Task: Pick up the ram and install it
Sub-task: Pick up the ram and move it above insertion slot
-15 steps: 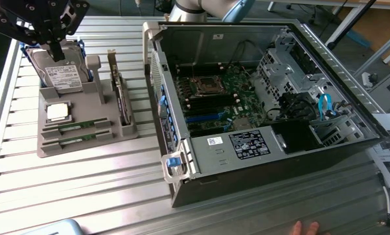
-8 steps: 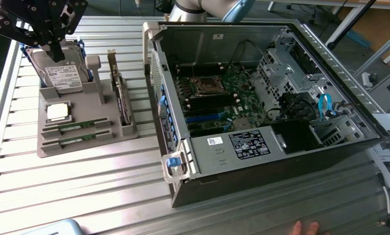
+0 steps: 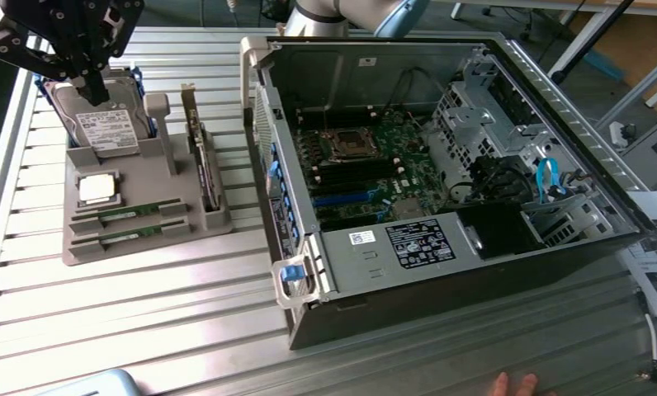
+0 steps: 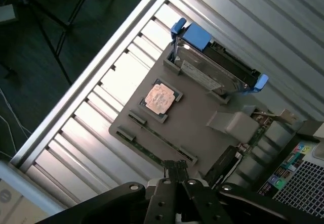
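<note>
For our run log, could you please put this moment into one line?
gripper: shut, empty | place: above holder tray | ram: in tray, untouched

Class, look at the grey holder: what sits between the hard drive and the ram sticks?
A square processor chip lies flat between hard drive and ram sticks, in both views.

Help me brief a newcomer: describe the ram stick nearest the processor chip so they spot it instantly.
On the exterior view's left of the open computer case sits a grey holder tray. Beside its square processor chip lies the ram stick: a thin green strip, unlike the upright hard drive; its twin lies one slot farther.
</note>
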Tool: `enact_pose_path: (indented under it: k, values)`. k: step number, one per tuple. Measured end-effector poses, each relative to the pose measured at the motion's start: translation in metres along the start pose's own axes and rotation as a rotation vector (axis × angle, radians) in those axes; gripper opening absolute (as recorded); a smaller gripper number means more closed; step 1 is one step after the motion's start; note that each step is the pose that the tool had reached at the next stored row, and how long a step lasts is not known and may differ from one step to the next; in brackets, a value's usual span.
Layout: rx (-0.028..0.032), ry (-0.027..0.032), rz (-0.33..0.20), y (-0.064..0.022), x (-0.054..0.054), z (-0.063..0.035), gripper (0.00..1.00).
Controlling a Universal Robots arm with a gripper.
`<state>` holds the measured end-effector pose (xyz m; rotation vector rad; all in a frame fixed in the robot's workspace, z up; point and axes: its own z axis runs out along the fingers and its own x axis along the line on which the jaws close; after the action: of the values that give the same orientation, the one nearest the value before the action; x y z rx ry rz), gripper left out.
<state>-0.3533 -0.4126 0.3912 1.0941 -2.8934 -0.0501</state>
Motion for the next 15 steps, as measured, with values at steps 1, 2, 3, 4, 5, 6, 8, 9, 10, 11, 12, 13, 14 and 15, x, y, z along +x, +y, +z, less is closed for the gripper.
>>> enact_pose_path:
  k: [1,2,3,4,5,6,8,9,10,11,12,13,14,15]
  values:
    - [0.0005,0.0008,-0.016,0.0000,0.0000,0.0000,0.11]
    - [0.0011,0.0017,-0.034,0.0000,0.0000,0.0000,0.11]
    - [0.0017,0.0025,-0.052,0.0000,0.0000,0.0001,0.11]
    - [0.0022,0.0033,-0.069,0.0000,0.0000,0.0001,0.11]
    - [0.0029,0.0042,-0.086,0.0000,0.0000,0.0001,0.11]
    - [0.0033,0.0048,-0.100,0.0000,0.0000,0.0001,0.11]
    - [0.0043,0.0062,-0.130,0.0000,0.0000,0.0001,0.11]
    - [0.0050,0.0071,-0.149,0.0000,0.0000,0.0002,0.11]
    - [0.0056,0.0079,-0.167,0.0000,0.0000,0.0002,0.11]
    - [0.0065,0.0093,-0.195,0.0000,0.0000,0.0002,0.11]
    - [0.0070,0.0101,-0.211,0.0000,0.0000,0.0002,0.11]
    - [0.0076,0.0109,-0.230,0.0000,0.0000,0.0003,0.11]
    - [0.0084,0.0120,-0.253,0.0000,0.0000,0.0003,0.11]
    - [0.0090,0.0128,-0.269,0.0000,0.0000,0.0003,0.11]
